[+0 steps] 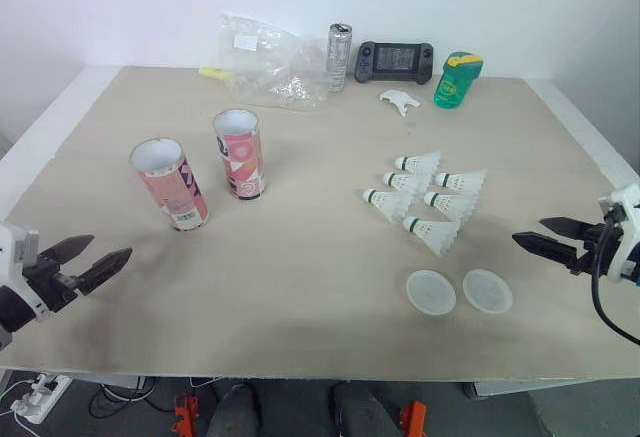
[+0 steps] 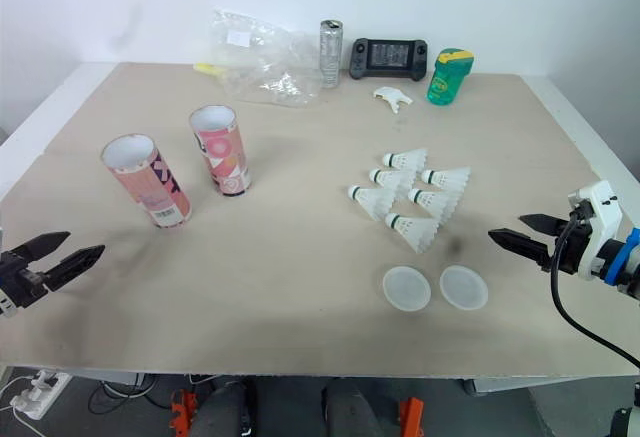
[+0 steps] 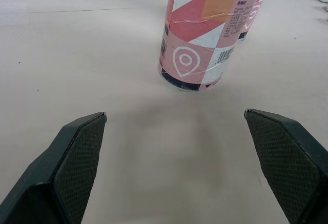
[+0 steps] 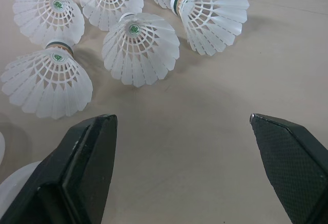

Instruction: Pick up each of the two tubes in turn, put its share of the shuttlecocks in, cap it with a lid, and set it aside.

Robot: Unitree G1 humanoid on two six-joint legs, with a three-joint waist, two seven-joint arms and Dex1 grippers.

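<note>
- left gripper (image 1: pixel 110 247): released, fingers spread wide, nothing in them. It hangs over the near left edge of the table (image 1: pixel 300 247).
- right gripper (image 1: pixel 527 230): also released and empty, at the near right edge, tips pointing in toward the table middle.
- lids: left lid (image 1: pixel 431 291) and right lid (image 1: pixel 487 291) lie flat side by side with a small gap between them. They are near the right gripper, on its inner side.
- shuttlecocks (image 1: pixel 433 235): six lie on their sides in a loose cluster just beyond the lids, corks pointing left. All are on the table. In the right wrist view they lie straight ahead of the open fingers.
- near tube (image 1: pixel 170 184): upright, open end up, uncapped, on the left half ahead of the left gripper and well apart from it.
- far tube (image 1: pixel 239 153): upright, open and uncapped, just beyond and right of the near tube, not touching it.
- far edge: bag (image 1: pixel 265 62), can (image 1: pixel 339 57), console (image 1: pixel 395 61), green cup (image 1: pixel 456 80). A white bit (image 1: pixel 399 101) lies just nearer.
</note>
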